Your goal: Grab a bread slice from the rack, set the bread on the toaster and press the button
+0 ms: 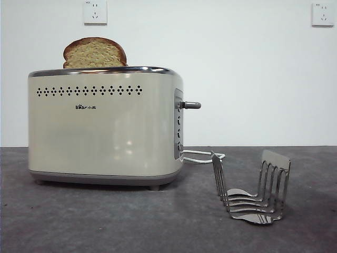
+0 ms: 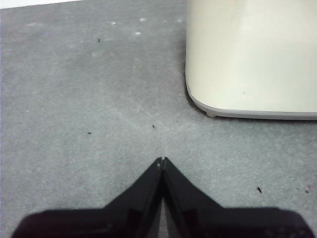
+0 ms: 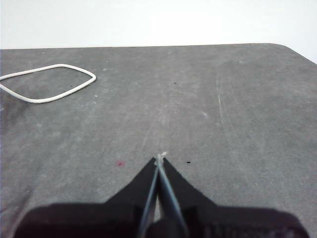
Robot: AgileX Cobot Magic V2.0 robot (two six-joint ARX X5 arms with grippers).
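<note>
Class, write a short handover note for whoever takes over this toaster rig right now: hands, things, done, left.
Left hand: shut, empty, over bare table beside the toaster.
Right hand: shut, empty, over bare table near the white cord.
Slice of bread: standing in the toaster's top slot, upper part showing.
Rack: empty, on the table beside the toaster's lever side.
Done: bread moved from rack to toaster.
Left: the lever looks still up; probably needs pressing.
</note>
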